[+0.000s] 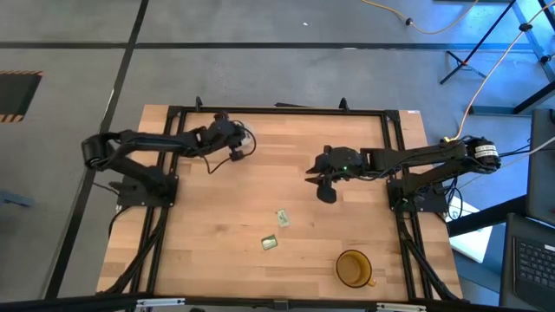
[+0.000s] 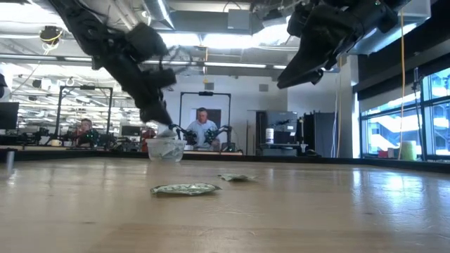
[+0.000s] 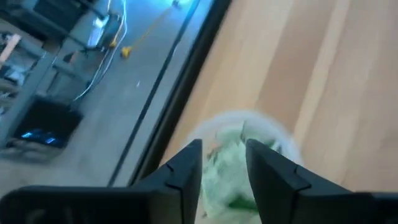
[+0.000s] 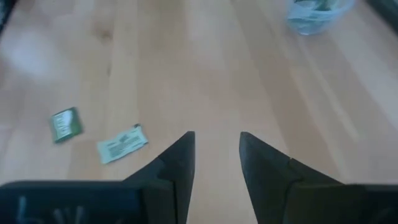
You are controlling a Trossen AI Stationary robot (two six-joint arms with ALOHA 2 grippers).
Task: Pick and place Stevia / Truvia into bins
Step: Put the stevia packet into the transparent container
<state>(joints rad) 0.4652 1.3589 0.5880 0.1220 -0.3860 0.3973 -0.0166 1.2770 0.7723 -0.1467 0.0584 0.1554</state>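
The small clear cup [image 1: 236, 157] stands near the table's far side, left of centre, with green and white sachets [image 3: 231, 163] inside it. My left gripper [image 3: 224, 155] hovers open just above the cup's mouth [image 2: 165, 143], with nothing between its fingers. Two more sachets lie flat on the wood nearer the front: one [image 1: 283, 217] toward the middle, the other [image 1: 270, 243] closer to the near edge. My right gripper [image 1: 321, 180] is open and raised over the table's centre right, away from both sachets [image 4: 122, 144] [image 4: 65, 124].
An amber cup [image 1: 354, 268] stands near the table's near right corner. A black frame [image 1: 277, 111] runs along the table's edges. People sit at benches in the room beyond the table [image 2: 202, 126]. Bare wood lies between the sachets and the clear cup.
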